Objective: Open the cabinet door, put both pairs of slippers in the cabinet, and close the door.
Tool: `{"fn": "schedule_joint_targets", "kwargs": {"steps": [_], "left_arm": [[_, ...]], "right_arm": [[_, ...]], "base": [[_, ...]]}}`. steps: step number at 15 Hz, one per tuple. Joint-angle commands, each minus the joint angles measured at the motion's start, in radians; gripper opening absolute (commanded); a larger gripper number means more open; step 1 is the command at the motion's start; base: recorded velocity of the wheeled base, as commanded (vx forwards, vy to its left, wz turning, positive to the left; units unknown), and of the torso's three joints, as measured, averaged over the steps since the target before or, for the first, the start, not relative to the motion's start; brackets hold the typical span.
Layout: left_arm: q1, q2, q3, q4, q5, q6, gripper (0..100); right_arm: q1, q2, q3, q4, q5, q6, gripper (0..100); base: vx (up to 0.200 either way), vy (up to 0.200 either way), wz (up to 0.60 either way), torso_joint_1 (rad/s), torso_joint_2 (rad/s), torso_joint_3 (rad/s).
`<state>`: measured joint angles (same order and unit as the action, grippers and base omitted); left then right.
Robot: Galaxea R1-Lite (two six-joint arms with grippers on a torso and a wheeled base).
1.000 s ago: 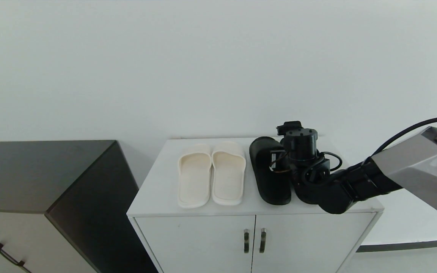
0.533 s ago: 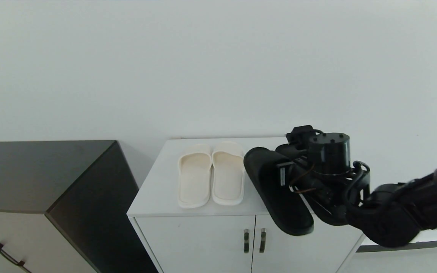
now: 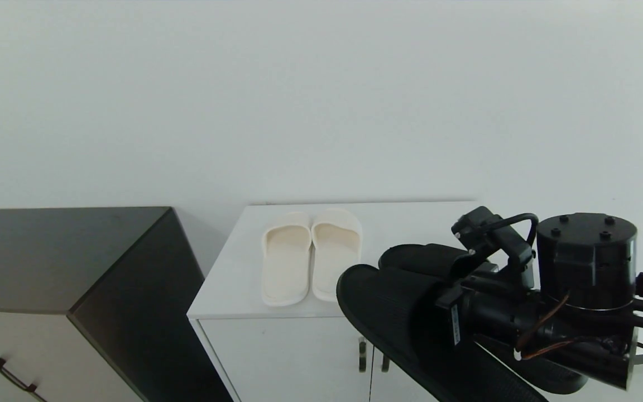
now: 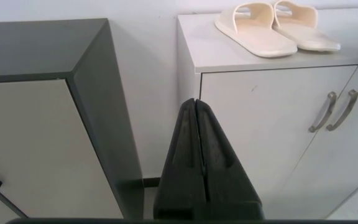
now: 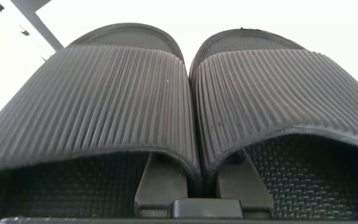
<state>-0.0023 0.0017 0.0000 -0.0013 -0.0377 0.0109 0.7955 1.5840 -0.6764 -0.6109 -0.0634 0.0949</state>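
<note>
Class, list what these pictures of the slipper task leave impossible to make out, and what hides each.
Head view: the white cabinet's right door and part of its handles, behind the black slippers in the right claw.
Right wrist view: the claw's fingers run under the slipper straps; tips hidden.
Left wrist view: the cabinet's inside, behind closed doors.
</note>
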Motion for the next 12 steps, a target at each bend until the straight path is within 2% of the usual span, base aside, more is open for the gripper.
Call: {"fn": "schedule_joint_targets", "kwargs": {"steps": [1, 2, 12], "left_arm": [[-0.001, 0.000, 0.000, 0.000, 0.001, -0.003, 0], [0.001, 0.000, 0.000, 0.000, 0.001, -0.008, 0], [-0.001, 0.000, 0.000, 0.000, 0.004, -0.017, 0]], "right_arm": [[0.002, -0.021, 0.004, -0.001, 0.007, 0.000, 0], [0.002, -0.021, 0.006, 0.000, 0.022, 0.000, 0], [-0.001, -0.010, 0.026, 0.000, 0.042, 0.000, 0]], "base": [[0.000, 0.000, 0.00, 0.000, 0.00, 0.000], [0.000, 0.000, 0.00, 0.000, 0.00, 0.000], [-0.200, 0.000, 0.00, 0.001, 0.00, 0.003]]}}
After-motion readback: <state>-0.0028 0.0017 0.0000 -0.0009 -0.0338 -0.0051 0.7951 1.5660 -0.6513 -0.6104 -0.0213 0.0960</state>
